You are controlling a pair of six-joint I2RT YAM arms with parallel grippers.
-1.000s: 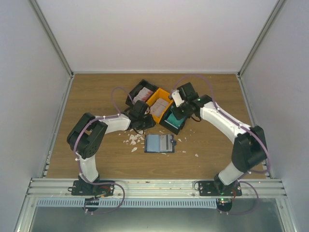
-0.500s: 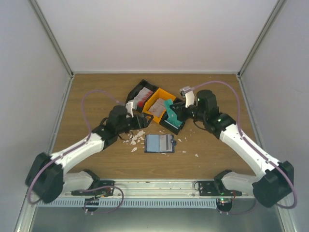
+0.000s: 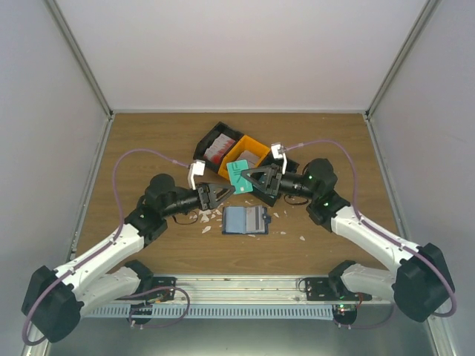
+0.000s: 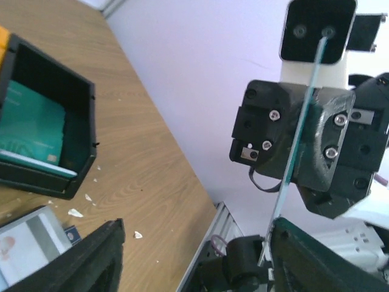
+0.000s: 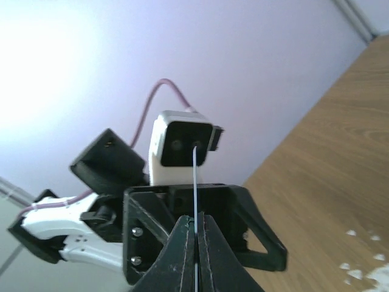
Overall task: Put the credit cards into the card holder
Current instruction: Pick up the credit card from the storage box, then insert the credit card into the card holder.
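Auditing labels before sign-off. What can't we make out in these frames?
Face of the teal card: edge-on in both wrist views, too small from the top.
Slots of the card holder: too small from the top; cut off by the frame edge and a finger of the left gripper in the left wrist view.
Count in the black bin of teal cards: unclear in the left wrist view; the right gripper largely covers it from above.

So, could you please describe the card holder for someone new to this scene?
On the wooden table, look mid-table, on the near side of the orange bin. The card holder lies open: flat, dark blue with pale slots, unlike that box-shaped bin.
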